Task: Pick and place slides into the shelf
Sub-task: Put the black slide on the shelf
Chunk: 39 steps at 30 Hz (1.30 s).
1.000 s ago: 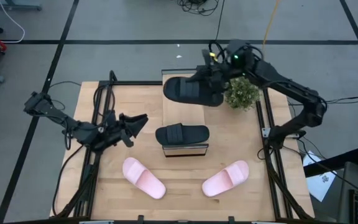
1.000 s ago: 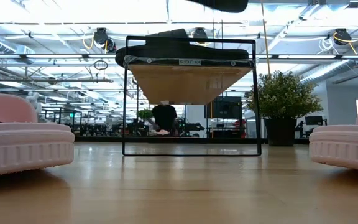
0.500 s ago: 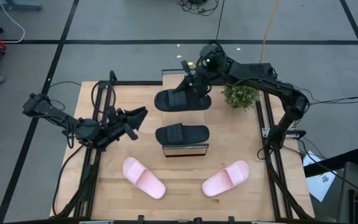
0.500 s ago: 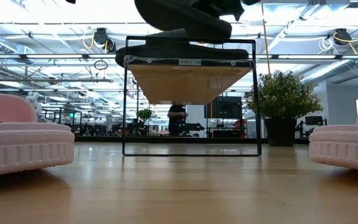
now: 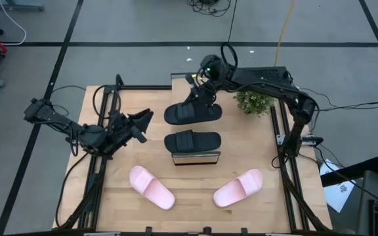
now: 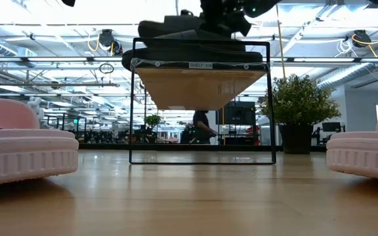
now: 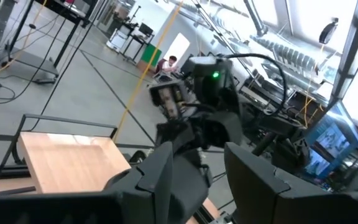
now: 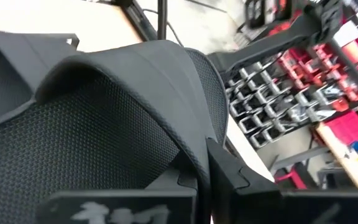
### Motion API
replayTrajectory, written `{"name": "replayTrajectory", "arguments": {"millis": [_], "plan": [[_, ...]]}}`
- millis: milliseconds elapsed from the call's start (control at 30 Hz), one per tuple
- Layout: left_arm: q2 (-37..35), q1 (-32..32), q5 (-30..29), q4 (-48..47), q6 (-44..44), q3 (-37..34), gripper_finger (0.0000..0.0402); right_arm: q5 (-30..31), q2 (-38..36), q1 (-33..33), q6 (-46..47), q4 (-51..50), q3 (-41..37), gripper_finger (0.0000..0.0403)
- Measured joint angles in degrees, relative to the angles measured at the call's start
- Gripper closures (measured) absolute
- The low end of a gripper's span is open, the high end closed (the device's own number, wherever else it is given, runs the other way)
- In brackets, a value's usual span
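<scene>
Matte black slide hung over the shelf's pale plank, strap pinched in your right gripper; its twin lay nearer. Left gripper idled beside, fingers part open

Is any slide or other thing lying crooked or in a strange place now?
Nothing is spilled or damaged. The black slide in the right gripper sits slightly tilted over the shelf, unlike the straight black slide in front.
</scene>
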Motion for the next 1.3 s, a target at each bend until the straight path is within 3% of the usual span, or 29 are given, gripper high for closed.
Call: {"name": "replayTrajectory", "arguments": {"millis": [133,333,500,633,967,1133,1300], "plan": [[0.00,0.00,-0.04,-0.01,0.00,0.00,0.0261,0.49,1.99,0.00,0.05,0.58,0.00,0.0402],[0.00,0.00,-0.85,-0.09,0.08,0.00,0.0261,8.97,4.38,0.88,-0.35,1.05,0.01,0.0402],[0.00,0.00,-1.67,-0.44,0.55,0.00,0.0261,10.15,5.38,1.57,-0.92,-0.71,0.00,0.0402],[0.00,0.00,-1.72,-0.92,0.55,0.00,0.0261,15.12,5.38,1.92,-0.92,-1.23,0.02,0.0403],[0.00,0.00,-1.76,-1.25,0.89,0.00,0.0261,15.87,5.27,3.13,0.72,-6.70,0.02,0.0403],[0.00,0.00,-1.71,-1.34,0.92,0.00,0.0261,21.22,5.16,5.72,1.52,-6.77,0.10,0.0403],[0.00,-0.07,-1.41,-1.64,0.90,0.00,0.0261,22.03,5.16,7.15,2.65,-6.25,0.11,0.0403]]}}
